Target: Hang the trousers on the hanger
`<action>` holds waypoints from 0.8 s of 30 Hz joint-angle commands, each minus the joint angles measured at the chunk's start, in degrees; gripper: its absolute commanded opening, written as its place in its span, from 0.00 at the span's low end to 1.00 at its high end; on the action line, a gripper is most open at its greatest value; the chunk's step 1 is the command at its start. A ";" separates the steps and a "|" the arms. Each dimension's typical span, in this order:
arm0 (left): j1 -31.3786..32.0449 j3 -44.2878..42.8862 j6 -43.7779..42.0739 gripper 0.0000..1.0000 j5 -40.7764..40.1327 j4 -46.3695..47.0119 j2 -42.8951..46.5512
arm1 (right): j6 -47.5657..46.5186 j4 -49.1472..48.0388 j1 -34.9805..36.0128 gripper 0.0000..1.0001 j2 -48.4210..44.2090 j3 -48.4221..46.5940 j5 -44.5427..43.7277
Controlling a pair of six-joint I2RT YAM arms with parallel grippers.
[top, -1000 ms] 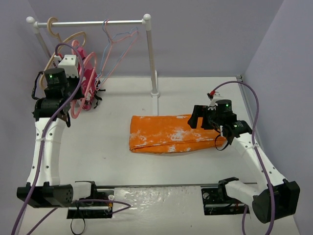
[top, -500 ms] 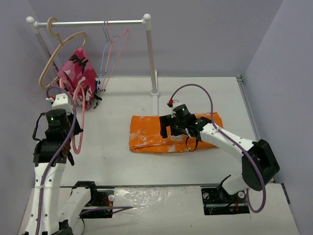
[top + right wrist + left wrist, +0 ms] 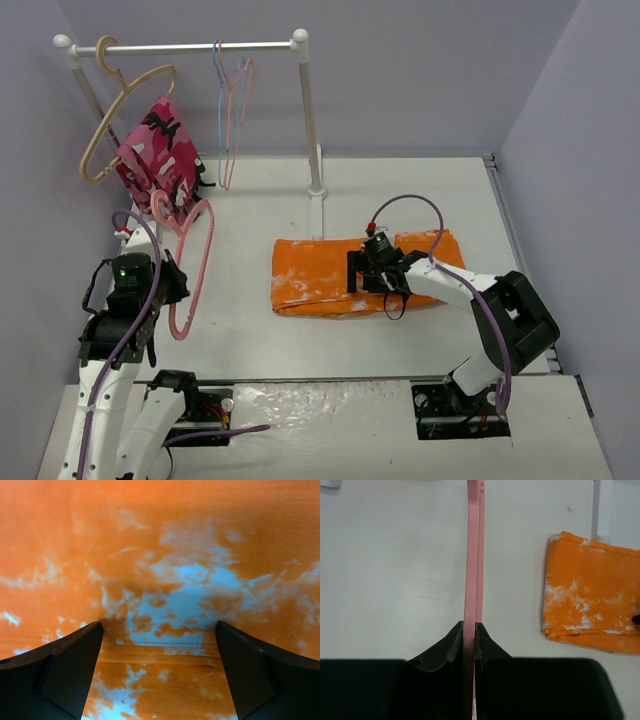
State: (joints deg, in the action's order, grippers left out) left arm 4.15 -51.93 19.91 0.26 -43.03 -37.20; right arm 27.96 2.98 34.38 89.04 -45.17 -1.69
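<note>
Now, left gripper (image 3: 469, 628) pinching smooth pink hanger (image 3: 472, 555), right gripper (image 3: 159, 630) spread over blotchy folded trousers (image 3: 310, 275).

**Open table mid-field, rack crowding the back**

You have bare table (image 3: 240, 300) between the hanger (image 3: 472, 555) and the trousers (image 3: 320, 285). The rack post (image 3: 308, 120) stands just behind the trousers' far edge. At back left, the patterned garment (image 3: 152, 150), beige hanger (image 3: 120, 105) and wire hangers (image 3: 230, 110) dangle from the rail (image 3: 200, 45) and block your way.
</note>
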 commanded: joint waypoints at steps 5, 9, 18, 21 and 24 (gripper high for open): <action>9.73 5.43 5.87 0.00 1.86 14.31 -0.90 | 3.27 13.95 -7.33 0.94 -5.73 3.06 -8.33; 18.37 8.81 7.23 0.00 -2.91 21.18 -2.31 | 1.03 14.31 -2.47 0.94 -9.80 -2.53 -9.39; 28.98 13.68 10.32 0.00 -17.06 29.57 -2.10 | -3.77 10.64 9.50 0.78 -4.45 -17.96 -4.83; 29.16 15.21 10.36 0.00 -19.80 29.40 -0.13 | -7.07 5.33 10.49 0.27 -0.55 -19.09 1.91; 29.14 15.01 9.79 0.00 -20.73 28.59 1.29 | -8.62 -1.14 10.53 0.02 2.39 -20.23 6.66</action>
State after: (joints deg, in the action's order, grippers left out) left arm 33.06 -34.98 28.93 -14.86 -19.43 -37.82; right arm 23.49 10.27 44.68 86.73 -63.41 -3.02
